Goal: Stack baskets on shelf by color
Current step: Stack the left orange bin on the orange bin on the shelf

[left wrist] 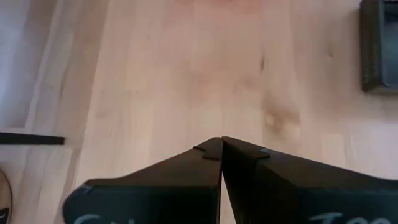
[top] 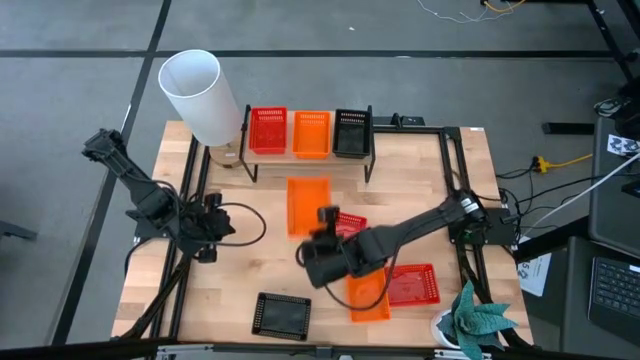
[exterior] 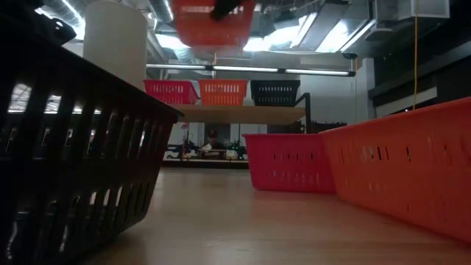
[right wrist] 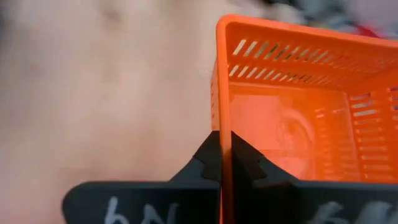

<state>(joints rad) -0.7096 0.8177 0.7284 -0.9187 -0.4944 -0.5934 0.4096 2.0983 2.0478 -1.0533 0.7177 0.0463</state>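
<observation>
On the shelf at the table's far side stand a red basket, an orange basket and a black basket side by side. My right gripper is shut on another orange basket, held in the air over the middle of the table; the low view shows that basket high above the tabletop. My left gripper waits shut over the table's left part, holding nothing. My right gripper pinches one side wall of the orange basket at its rim, one finger inside the basket and one outside. The fingers slant down from the table's right side. The basket is lifted clear of the table, its open side up.
On the table lie a red basket under my right arm, an orange basket, a red basket and a black basket. A tall white cylinder stands at the far left, a plant at the near right.
</observation>
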